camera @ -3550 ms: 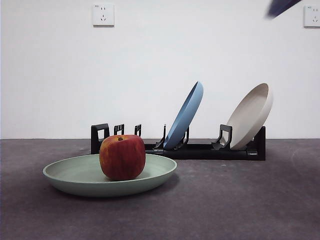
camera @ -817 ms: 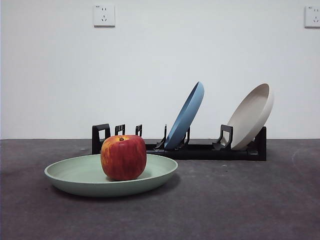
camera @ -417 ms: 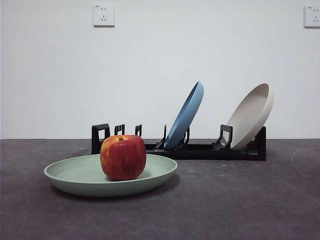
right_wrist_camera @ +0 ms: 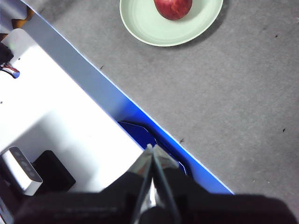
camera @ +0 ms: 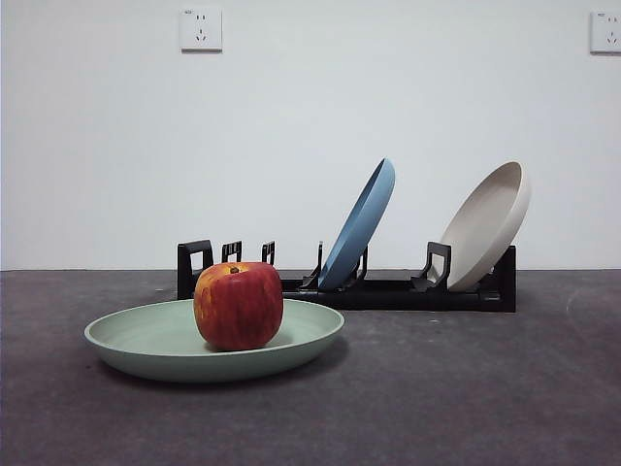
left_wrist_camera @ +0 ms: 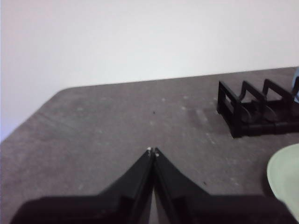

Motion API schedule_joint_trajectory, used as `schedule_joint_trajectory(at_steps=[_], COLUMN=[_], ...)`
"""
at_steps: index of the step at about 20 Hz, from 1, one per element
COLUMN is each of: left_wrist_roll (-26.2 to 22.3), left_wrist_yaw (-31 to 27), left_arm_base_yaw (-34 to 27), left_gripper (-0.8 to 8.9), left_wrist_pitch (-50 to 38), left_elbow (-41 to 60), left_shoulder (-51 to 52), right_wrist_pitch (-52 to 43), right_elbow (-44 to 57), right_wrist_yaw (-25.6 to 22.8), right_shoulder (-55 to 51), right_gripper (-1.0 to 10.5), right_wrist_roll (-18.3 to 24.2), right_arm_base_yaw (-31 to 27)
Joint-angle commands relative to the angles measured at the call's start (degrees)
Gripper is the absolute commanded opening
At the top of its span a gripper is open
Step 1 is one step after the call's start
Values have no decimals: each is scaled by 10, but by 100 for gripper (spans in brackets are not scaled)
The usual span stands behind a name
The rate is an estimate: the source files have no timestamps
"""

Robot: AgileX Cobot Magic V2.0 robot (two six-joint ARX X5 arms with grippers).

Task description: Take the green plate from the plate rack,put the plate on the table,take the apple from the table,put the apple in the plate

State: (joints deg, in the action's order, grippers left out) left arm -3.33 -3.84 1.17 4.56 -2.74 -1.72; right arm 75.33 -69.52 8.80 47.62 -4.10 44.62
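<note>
The apple sits in the green plate, a little to one side of its middle, and the plate lies flat on the table just in front of the plate rack. The rack keeps 2 plates leaning in its slots: a blue plate near the middle and a cream-white plate at the far end, well apart from each other. The slots at the end behind the apple are bare pegs.

Neither arm shows in the front view. The left gripper hangs low over bare table with its 2 jaws pressed tip to tip and nothing between them; the end loop of the rack stands off to one side of it, well apart, and a sliver of the green plate's rim lies nearer, also clear of the jaws. The right gripper is high up and pulled back over the table's blue edge, jaws closed on nothing, with the plate and apple well ahead of its tips
</note>
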Motion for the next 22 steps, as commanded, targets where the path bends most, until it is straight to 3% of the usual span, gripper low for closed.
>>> schedule_joint_trajectory(at_steps=[1,7,10,22], left_wrist_roll=[24,37,65,66], left_wrist_yaw=[15,61,70,70], left_arm_base_yaw=[-2,-2,-2,-2], left_gripper=[-3,-3,-3,-3], left_wrist_pitch=[13,58,60,60], left_elbow=[18,24,24,24], left_shoulder=[14,16,16,16], right_wrist_pitch=[-2,-2,-2,-2], right_elbow=[4,4,4,4], right_wrist_yaw=[-2,-2,-2,-2], right_shoulder=[-1,-1,-1,-1], right_gripper=[1,1,2,1], right_wrist_roll=[-5,-5,-5,-5], right_arm_base_yaw=[1,1,1,1])
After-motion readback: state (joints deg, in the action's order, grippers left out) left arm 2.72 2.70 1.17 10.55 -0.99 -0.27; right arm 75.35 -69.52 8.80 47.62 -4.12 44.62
